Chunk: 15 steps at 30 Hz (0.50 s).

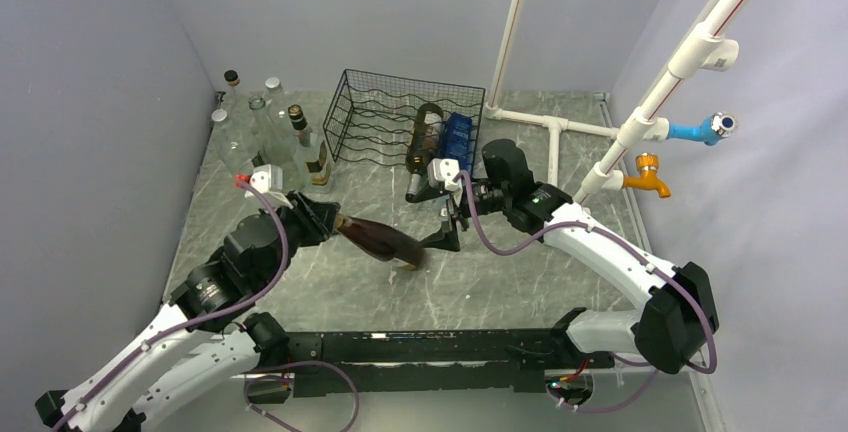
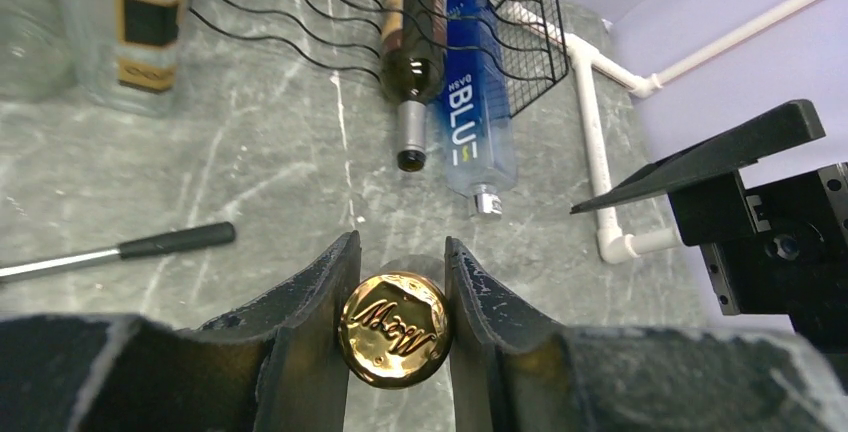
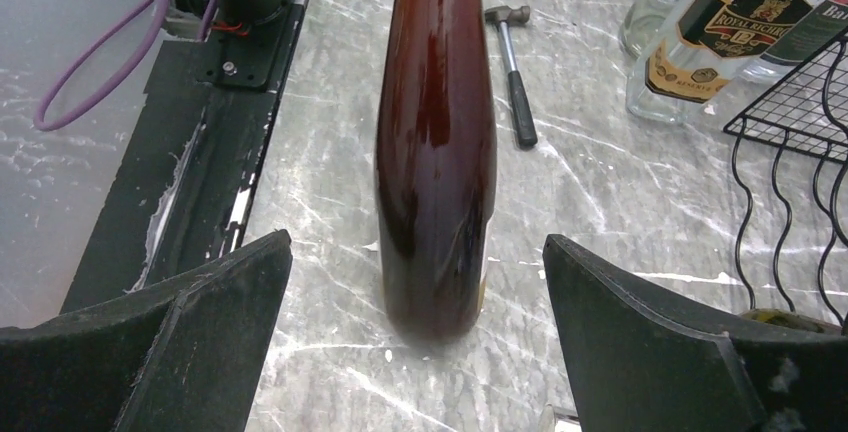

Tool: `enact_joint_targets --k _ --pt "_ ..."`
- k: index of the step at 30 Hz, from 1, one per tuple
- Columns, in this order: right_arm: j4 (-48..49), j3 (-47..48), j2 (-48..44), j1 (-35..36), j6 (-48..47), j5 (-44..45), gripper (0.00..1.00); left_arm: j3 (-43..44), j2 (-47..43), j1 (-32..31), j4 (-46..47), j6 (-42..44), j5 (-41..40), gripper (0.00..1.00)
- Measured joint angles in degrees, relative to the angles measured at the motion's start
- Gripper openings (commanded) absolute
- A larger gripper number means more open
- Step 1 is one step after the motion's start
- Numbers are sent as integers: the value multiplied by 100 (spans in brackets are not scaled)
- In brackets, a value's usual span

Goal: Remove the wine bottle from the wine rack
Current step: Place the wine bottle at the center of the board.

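Note:
A dark brown wine bottle (image 1: 385, 242) leans over the table in front of the black wire wine rack (image 1: 400, 112). My left gripper (image 1: 325, 220) is shut on its neck, and the gold cap (image 2: 393, 329) shows pinched between the fingers in the left wrist view. The bottle's base (image 3: 435, 292) is well above the marble surface. My right gripper (image 1: 445, 237) stands open around that base, with both fingers well apart from the glass (image 3: 412, 242). The rack (image 2: 300, 12) holds a dark green bottle (image 2: 412, 52) and a blue bottle (image 2: 475, 102) lying side by side.
Several clear bottles (image 1: 260, 132) stand at the back left beside the rack. A hammer (image 3: 515, 82) lies on the table near them. White pipes (image 1: 555, 132) with a blue and an orange tap run along the back right. The black base rail (image 1: 420, 347) lines the near edge.

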Motion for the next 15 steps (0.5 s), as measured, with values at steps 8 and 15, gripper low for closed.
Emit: enact_joint_targets --k 8,15 --pt "0 -13 0 -31 0 -20 100 828 260 2 -728 1196 -247 0" --pt "9 -26 0 -42 0 -17 100 1388 745 9 -1032 2149 -284 0"
